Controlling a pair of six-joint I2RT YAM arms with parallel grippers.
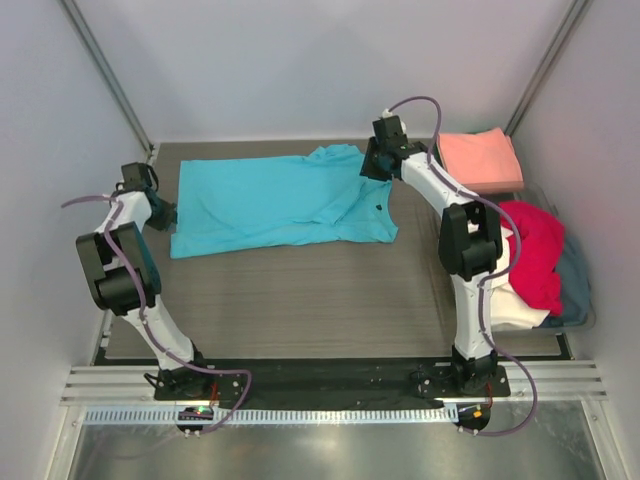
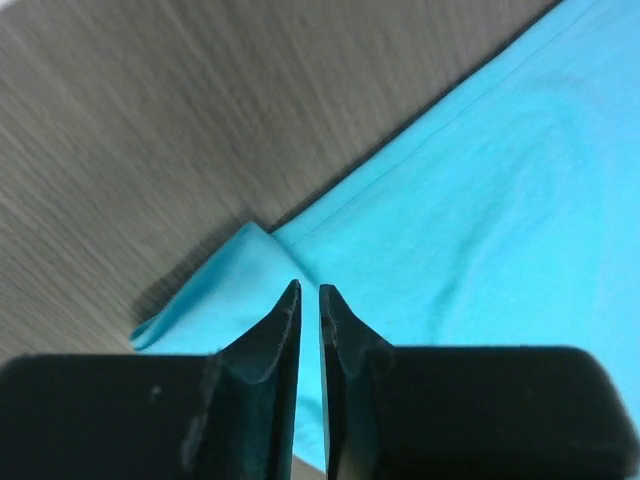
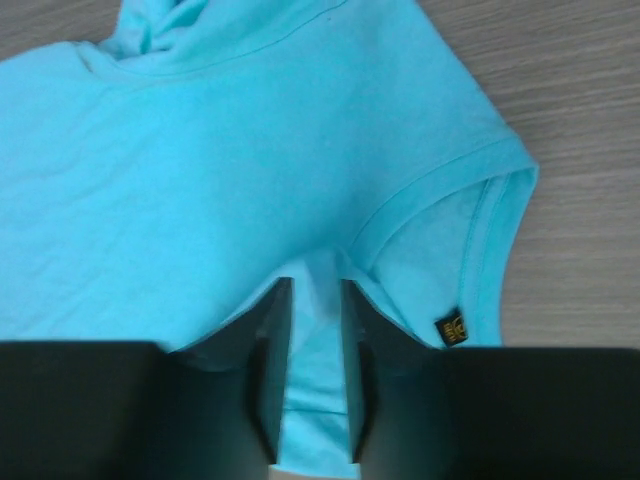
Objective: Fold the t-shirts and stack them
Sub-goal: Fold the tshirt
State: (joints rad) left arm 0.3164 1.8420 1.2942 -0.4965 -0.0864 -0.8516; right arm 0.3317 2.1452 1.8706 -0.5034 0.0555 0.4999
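Note:
A turquoise t-shirt point(image 1: 275, 200) lies spread flat across the back of the table, its dark neck label point(image 1: 381, 207) at the right end. My left gripper point(image 1: 168, 213) is at the shirt's left hem. In the left wrist view its fingers point(image 2: 309, 288) are nearly closed, just above the cloth, and a corner of cloth point(image 2: 215, 285) is rucked up beside them. My right gripper point(image 1: 372, 168) is at the shirt's far right, near the sleeve. In the right wrist view it point(image 3: 315, 282) is partly open at a raised fold of turquoise cloth next to the neck label point(image 3: 452, 328).
A folded salmon-pink t-shirt point(image 1: 480, 158) lies at the back right corner. A loose pile lies along the right edge: a red shirt point(image 1: 538, 250), a cream one point(image 1: 512, 308) and a grey-blue one point(image 1: 577, 275). Bare wood-grain table point(image 1: 300, 300) lies in front of the turquoise shirt.

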